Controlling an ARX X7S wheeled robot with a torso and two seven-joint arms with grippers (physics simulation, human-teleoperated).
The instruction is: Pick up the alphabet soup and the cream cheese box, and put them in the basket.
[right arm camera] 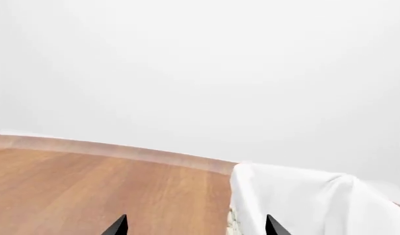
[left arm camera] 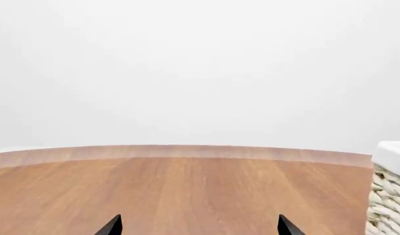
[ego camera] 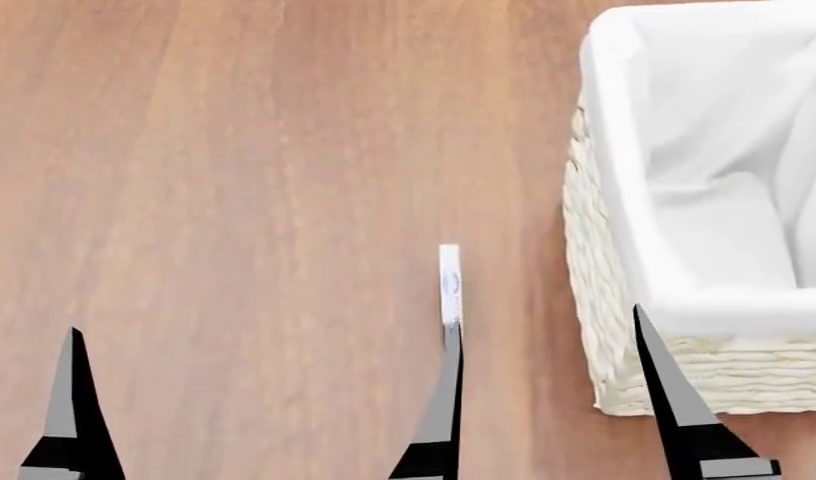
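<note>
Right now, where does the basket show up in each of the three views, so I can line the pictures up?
Head view: the basket fills the right side, its wicker wall facing the middle and the white cloth lining above it.
Left wrist view: only a corner at the right edge.
Right wrist view: its cloth-covered rim at lower right.
Shared landmark: the wooden table, which the basket stands on.

A bare simulated test setup, not a furnished room: a smooth wooden table [left arm camera: 174, 191] ends against a blank white backdrop [left arm camera: 200, 68], with only a cloth-lined wicker basket [ego camera: 608, 300] hinting at a home.
</note>
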